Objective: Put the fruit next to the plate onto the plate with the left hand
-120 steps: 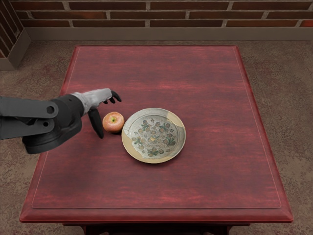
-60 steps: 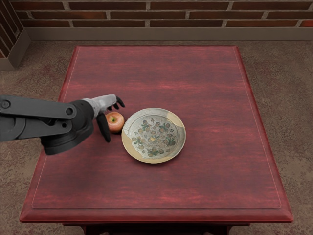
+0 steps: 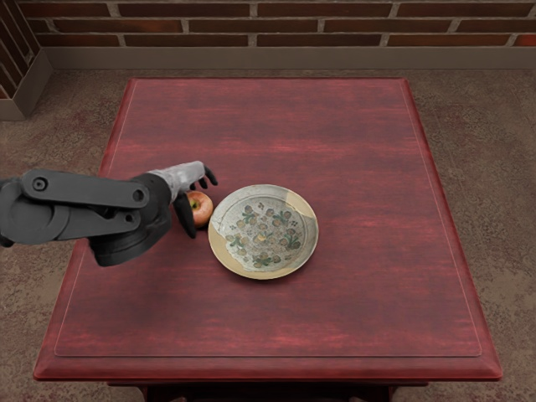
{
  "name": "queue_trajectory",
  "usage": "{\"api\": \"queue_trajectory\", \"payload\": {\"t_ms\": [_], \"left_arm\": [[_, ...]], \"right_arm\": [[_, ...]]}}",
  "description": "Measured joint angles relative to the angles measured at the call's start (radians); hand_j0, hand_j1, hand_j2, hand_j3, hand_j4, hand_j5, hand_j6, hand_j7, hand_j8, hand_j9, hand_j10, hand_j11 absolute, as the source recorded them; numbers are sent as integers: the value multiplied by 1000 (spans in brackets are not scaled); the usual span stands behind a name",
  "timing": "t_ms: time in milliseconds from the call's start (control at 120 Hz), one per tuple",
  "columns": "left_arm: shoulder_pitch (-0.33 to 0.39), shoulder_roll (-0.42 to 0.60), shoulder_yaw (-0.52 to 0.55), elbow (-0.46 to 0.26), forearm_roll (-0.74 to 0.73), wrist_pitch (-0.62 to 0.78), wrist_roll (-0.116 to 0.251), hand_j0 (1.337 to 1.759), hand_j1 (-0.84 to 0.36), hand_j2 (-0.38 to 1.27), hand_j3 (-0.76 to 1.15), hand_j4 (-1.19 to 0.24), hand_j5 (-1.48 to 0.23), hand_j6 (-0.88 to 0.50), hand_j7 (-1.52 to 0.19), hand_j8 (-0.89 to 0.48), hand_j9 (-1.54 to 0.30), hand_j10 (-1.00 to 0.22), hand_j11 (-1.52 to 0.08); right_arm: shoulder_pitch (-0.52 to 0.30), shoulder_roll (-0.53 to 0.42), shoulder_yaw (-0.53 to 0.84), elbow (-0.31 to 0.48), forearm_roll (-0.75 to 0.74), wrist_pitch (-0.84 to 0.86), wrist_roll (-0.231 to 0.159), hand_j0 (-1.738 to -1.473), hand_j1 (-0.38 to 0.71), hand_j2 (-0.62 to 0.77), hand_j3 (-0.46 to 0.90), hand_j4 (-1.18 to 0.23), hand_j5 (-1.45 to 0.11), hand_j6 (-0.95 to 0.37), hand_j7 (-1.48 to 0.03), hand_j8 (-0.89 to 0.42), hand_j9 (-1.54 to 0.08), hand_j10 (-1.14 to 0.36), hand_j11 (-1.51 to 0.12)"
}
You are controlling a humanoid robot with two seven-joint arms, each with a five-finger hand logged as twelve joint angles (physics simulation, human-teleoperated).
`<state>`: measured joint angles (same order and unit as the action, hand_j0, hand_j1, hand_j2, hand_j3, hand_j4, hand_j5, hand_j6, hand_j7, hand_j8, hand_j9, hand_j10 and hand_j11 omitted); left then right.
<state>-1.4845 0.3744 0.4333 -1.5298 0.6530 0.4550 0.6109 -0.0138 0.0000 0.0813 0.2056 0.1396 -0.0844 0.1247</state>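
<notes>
Left hand (image 3: 186, 189) cups the apple (image 3: 201, 208) with fingers spread and thumb on its near side, nothing gripped yet; apple sits on the table (image 3: 352, 142) just beside the plate (image 3: 308, 226), so next: close, lift, carry a short way right.

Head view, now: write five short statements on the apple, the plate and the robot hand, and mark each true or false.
1. The apple sits on the table, close to the left rim of the plate. True.
2. The apple lies on the plate. False: the plate holds nothing.
3. The left robot hand is at the apple, thumb in front of it, fingers behind it. True.
4. A right arm reaches over the plate. False: no right arm shows.
5. The plate is plain white. False: it bears a leafy pattern.
</notes>
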Motion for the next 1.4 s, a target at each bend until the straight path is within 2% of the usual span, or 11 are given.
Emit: {"api": "queue_trajectory", "payload": {"t_ms": [458, 592, 658, 775, 817, 975, 1125, 1225, 1283, 1342, 1400], "left_arm": [[12, -43, 29, 47, 7, 7, 0, 1658, -134, 82, 0, -404, -524, -404, -524, -404, -524, -404, -524], [12, -46, 31, 54, 8, 6, 0, 1657, -177, 73, 0, -458, -604, -458, -604, -459, -604, -458, -604], [12, -52, 31, 56, 8, 6, 1, 1654, -187, 45, 0, -503, -663, -413, -665, -426, -670, -499, -669], [12, -52, 31, 57, 7, 4, 0, 1653, -221, 116, 0, -566, -772, -362, -768, -373, -773, -566, -773], [12, -52, 31, 57, 6, 4, 0, 1652, -232, 144, 0, -551, -818, -344, -814, -350, -818, -584, -817], [10, -52, 31, 57, 3, 0, 1, 1647, -261, 183, 0, -452, -1003, -252, -995, -233, -985, -517, -977], [-12, -42, 32, 54, -8, -9, 0, 1647, -386, 381, 0, -317, -1121, -128, -1072, -143, -1054, -421, -1051], [-56, -17, 32, 47, -15, -19, 0, 1646, -381, 325, 0, -285, -1157, -102, -1094, -127, -1075, -398, -1078], [-72, -4, 31, 41, -26, -31, 0, 1647, -399, 362, 0, -262, -1182, -86, -1108, -98, -1084, -381, -1083], [-97, 8, 28, 30, -35, -48, 1, 1647, -347, 256, 0, -292, -1189, -100, -1112, -122, -1088, -399, -1091], [-112, 15, 18, 17, -51, -77, 0, 1646, -310, 224, 0, -318, -1191, -125, -1113, -152, -1093, -436, -1100]], "right_arm": [[1, 0, 0, 2, 0, 0, 0, -1658, -307, -7, 0, -35, -45, -35, -45, -35, -45, -35, -45], [2, 0, 0, 2, 0, 0, 0, -1658, -307, -7, 0, -35, -45, -35, -45, -35, -45, -35, -45], [2, 0, 0, 2, 0, 0, 0, -1658, -307, -7, 0, -35, -45, -35, -45, -35, -45, -35, -45], [2, 0, 0, 2, 0, 0, 0, -1658, -307, -7, 0, -35, -45, -35, -45, -35, -45, -35, -45], [2, 0, 0, 2, 0, 0, 0, -1658, -307, -7, 0, -35, -45, -35, -45, -35, -45, -35, -45], [2, 0, 0, 2, 0, 0, 0, -1658, -307, -7, 0, -35, -45, -35, -45, -35, -45, -35, -45], [2, 0, 0, 2, 0, 0, 0, -1658, -307, -7, 0, -35, -45, -35, -45, -35, -45, -35, -45], [2, 0, 0, 2, 0, 0, 0, -1658, -307, -7, 0, -35, -45, -35, -45, -35, -45, -35, -45], [3, 0, 0, 2, 0, 0, 0, -1658, -307, -7, 0, -35, -45, -35, -45, -35, -45, -35, -45], [5, 0, 0, 2, 0, 0, 0, -1658, -307, -7, 0, -35, -45, -35, -45, -35, -45, -35, -45], [7, 0, 0, 2, 0, 0, 0, -1658, -307, -7, 0, -35, -45, -35, -45, -35, -45, -35, -45]]}}
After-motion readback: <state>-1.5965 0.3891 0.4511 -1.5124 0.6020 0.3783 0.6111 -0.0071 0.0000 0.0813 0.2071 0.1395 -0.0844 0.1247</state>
